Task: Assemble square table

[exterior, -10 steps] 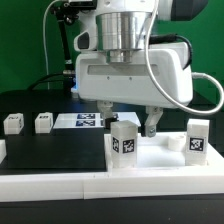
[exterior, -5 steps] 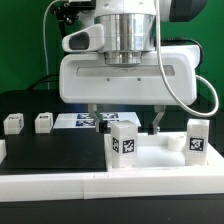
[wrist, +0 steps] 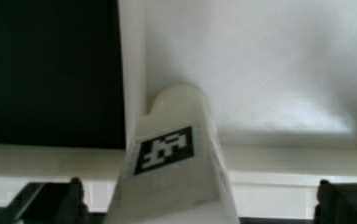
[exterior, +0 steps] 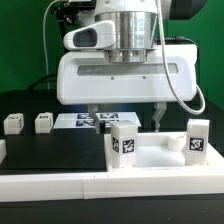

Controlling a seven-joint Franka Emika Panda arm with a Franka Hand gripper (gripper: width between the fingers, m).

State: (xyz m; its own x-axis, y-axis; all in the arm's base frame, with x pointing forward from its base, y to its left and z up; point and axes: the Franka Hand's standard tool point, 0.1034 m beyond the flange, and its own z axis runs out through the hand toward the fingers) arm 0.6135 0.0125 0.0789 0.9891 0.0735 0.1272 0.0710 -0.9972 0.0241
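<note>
While its fingers stand wide apart and grip nothing, the end effector (exterior: 127, 123) hangs over an upright white leg (exterior: 123, 145). In the wrist view this leg shows between both fingers, touching neither. It stands at the edge of the white slab (exterior: 160, 158) toward the exterior view's left; a second leg (exterior: 197, 140) stands toward its right. A third leg (exterior: 43, 122) and a fourth leg (exterior: 12, 124) sit on the black worktop (exterior: 60, 150), well apart from the slab.

robotics lab bench: black tabletop (exterior: 50, 150), green backdrop (exterior: 18, 40), marker board (exterior: 80, 121), tag-covered white legs (exterior: 123, 145), robot arm (exterior: 125, 75) overhead
</note>
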